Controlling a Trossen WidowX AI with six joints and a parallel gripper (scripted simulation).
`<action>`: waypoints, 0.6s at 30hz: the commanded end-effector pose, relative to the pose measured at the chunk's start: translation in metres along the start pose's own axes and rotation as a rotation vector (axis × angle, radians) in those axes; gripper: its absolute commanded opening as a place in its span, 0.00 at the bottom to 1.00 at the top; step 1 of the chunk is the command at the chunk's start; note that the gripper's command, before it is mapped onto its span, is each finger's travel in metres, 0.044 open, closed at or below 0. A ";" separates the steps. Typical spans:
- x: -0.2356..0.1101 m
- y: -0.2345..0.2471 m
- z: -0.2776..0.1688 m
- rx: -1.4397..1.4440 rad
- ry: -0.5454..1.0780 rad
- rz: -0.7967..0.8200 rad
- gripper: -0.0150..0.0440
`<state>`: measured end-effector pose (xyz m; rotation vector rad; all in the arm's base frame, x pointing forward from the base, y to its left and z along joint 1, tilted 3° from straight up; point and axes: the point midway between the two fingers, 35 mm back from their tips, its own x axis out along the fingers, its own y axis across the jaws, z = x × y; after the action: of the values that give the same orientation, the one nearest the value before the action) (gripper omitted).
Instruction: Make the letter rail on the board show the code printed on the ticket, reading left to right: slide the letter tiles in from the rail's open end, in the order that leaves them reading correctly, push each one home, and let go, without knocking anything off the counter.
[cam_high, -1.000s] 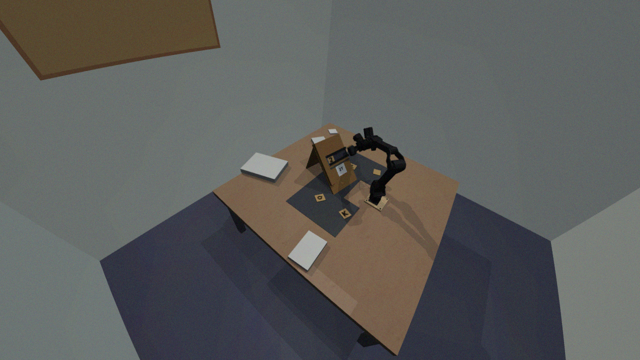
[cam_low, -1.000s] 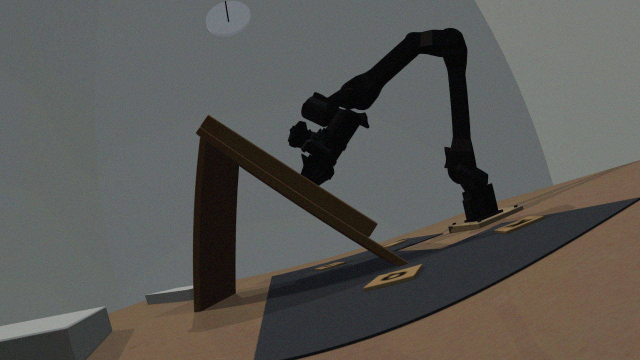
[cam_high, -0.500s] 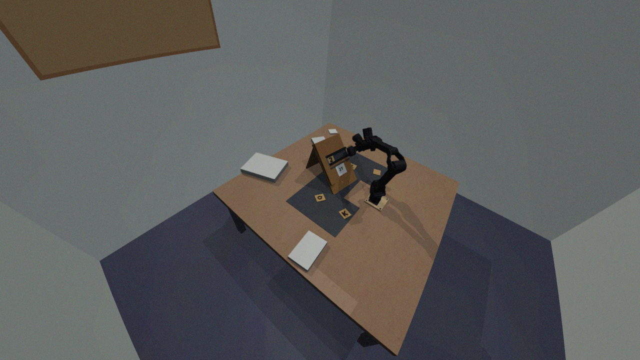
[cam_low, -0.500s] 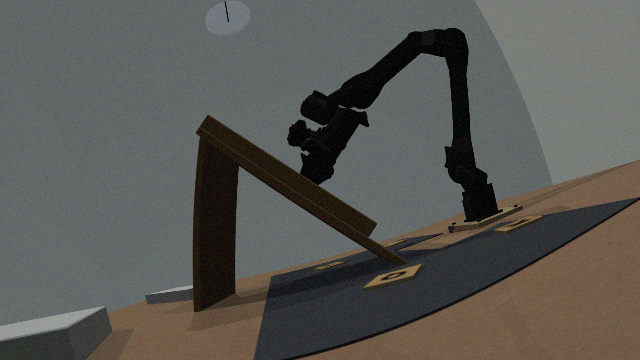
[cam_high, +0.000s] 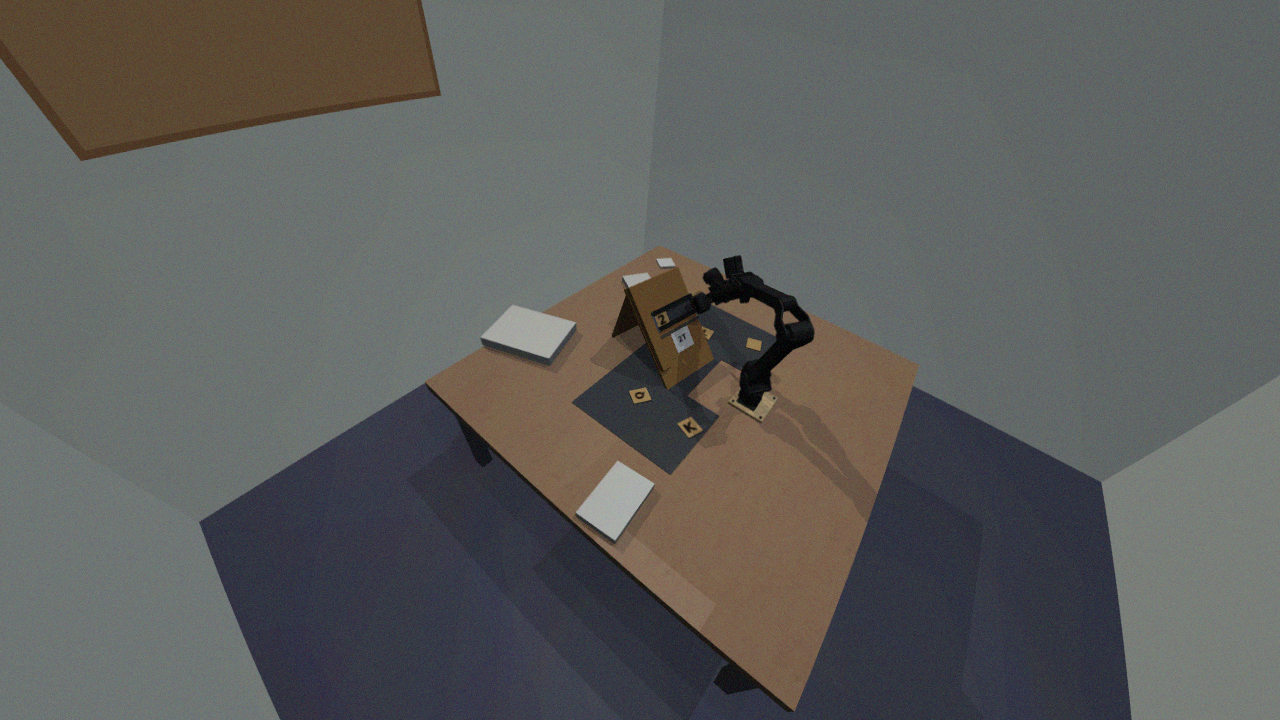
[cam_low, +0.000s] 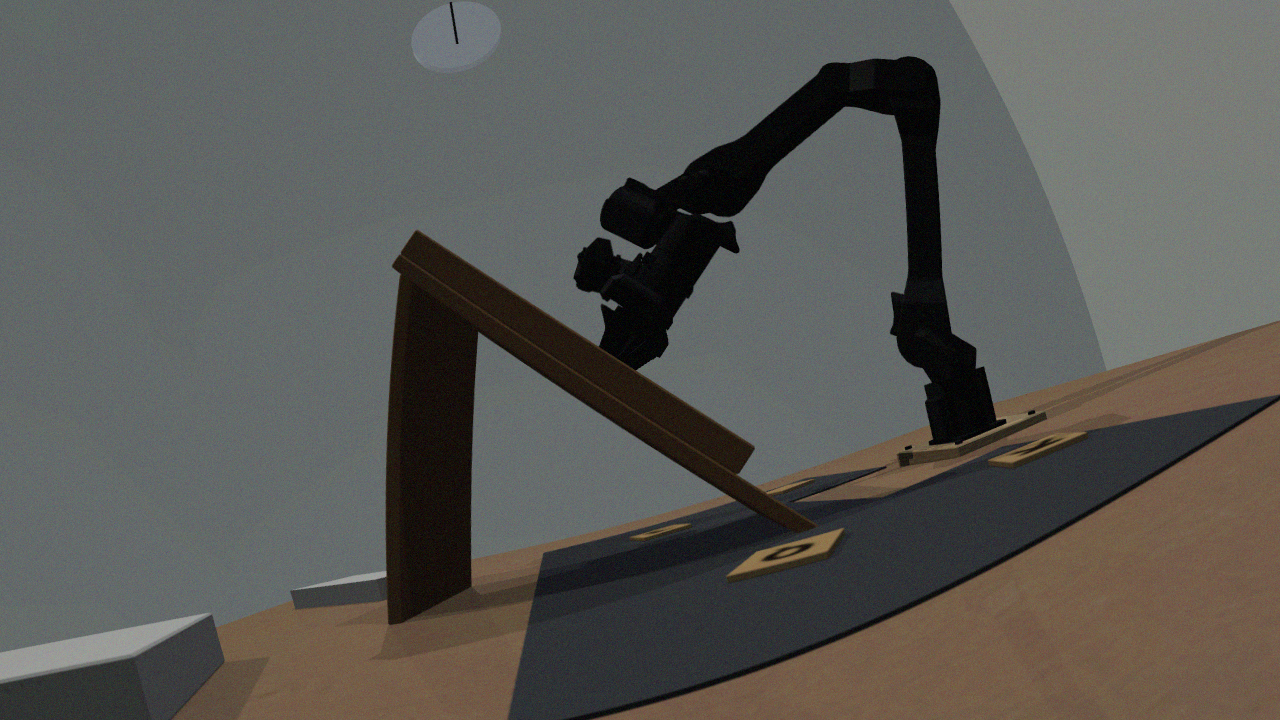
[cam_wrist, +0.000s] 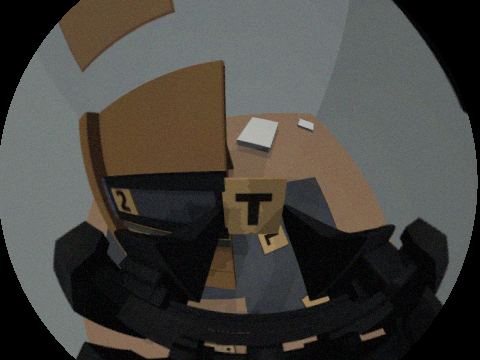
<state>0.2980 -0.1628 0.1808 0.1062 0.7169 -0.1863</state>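
Observation:
My gripper is shut on the T tile, held upright to read in the wrist view. It is at the right, open end of the rail on the leaning brown board. The tile's left edge is close to the rail's end; I cannot tell if they touch. The 2 tile sits at the rail's left end, with a gap to its right. The ticket below the rail reads 2T. In the exterior view the board hides the fingertips.
A Q-like tile and a K tile lie on the dark mat. A partly hidden tile and another tile lie right of the board. White slabs lie farther out.

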 end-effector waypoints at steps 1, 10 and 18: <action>0.000 0.002 0.000 0.003 -0.001 -0.002 0.25; 0.000 0.006 0.000 0.003 -0.001 -0.002 0.25; 0.000 0.010 0.000 0.003 -0.001 -0.002 0.25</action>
<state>0.3000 -0.1540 0.1811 0.1071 0.7168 -0.1859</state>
